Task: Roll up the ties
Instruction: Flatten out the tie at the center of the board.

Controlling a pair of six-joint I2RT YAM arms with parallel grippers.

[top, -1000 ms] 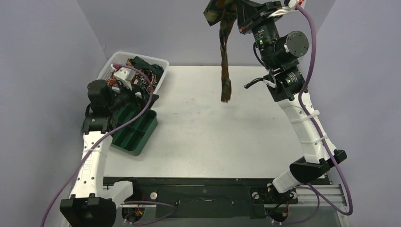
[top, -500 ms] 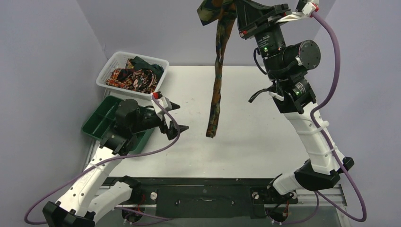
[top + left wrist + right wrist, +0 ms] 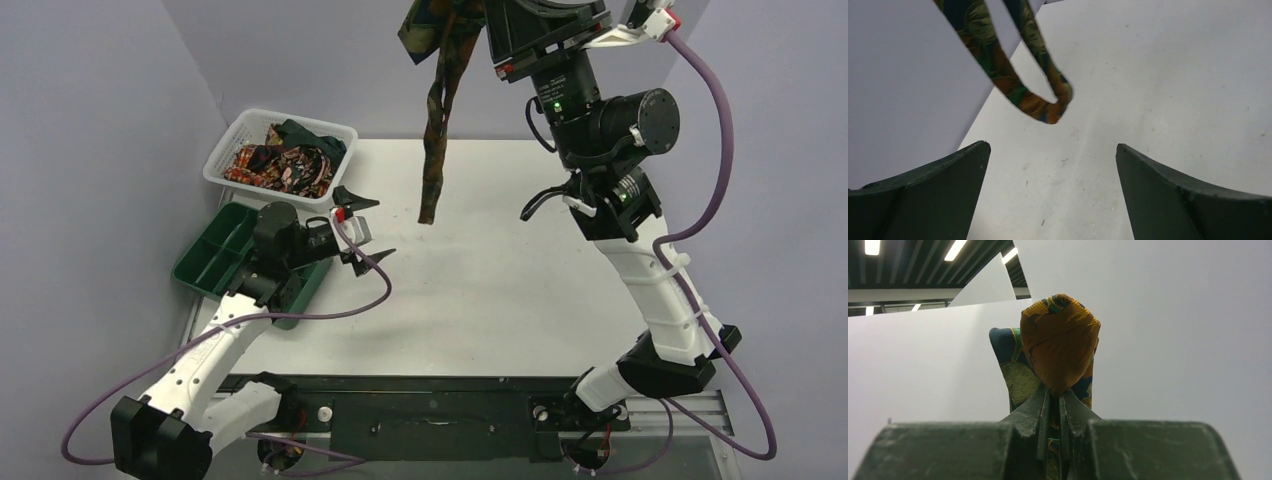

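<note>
Fingers point(image 3: 1030, 415) of the right gripper point(image 3: 1053, 397) are clenched on a tie point(image 3: 1060, 350). A bunched orange and green fold of it bulges just past the tips, and more cloth is caught in the narrow slit between them. This gripper is raised high above the far edge of the table point(image 3: 520, 270), at the top of the overhead view. From it the tie point(image 3: 432, 150) hangs down as a doubled strip, and its low end is over the far middle of the table. In the left wrist view that low end is a small loop point(image 3: 1045, 107), which looks to hang free of the surface. The left gripper point(image 3: 1052, 147) is spread wide and holds nothing. It is held well above the left part of the table, pointing right towards the hanging strip. The loop shows between its two fingers point(image 3: 943, 185) but well beyond their tips, touching neither. Behind this arm, at the left edge of the table, lies a green tray point(image 3: 215, 255). Beyond the tray, in the far left corner, stands a white basket point(image 3: 226, 150) with more ties point(image 3: 285, 165) heaped inside.
</note>
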